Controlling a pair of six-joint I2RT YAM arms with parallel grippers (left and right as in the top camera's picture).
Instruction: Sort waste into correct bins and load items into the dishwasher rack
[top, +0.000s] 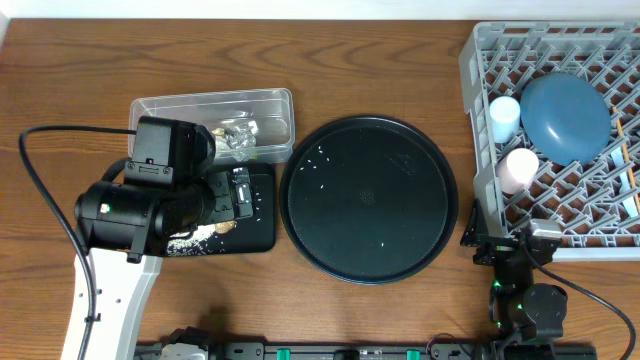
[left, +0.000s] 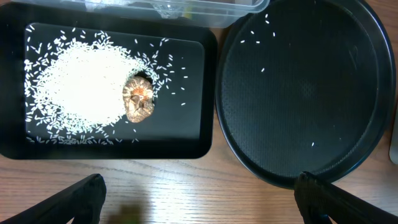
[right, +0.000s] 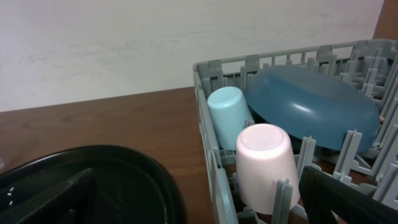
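The shallow black tray (left: 193, 134) holds a heap of white rice (left: 78, 81) and a brown food lump (left: 138, 99). Behind it, the clear tub (top: 170, 108) contains crumpled silver wrappers (top: 238, 137). My left gripper (left: 202, 202) hangs open and empty over the tray. The grey dishwasher rack (top: 478, 60) carries a dark blue bowl (top: 565, 117) leaning bottom up, a light blue cup (top: 504, 118) and a pinkish-white cup (top: 519, 168), both upside down. My right gripper (right: 199, 205) is open at the rack's near left corner, holding nothing.
A large round black tray (top: 368, 198) with a few stray rice grains lies between the bins and the rack. The left arm's body covers the left part of the rectangular tray in the overhead view. A black cable loops from the left arm at the far left.
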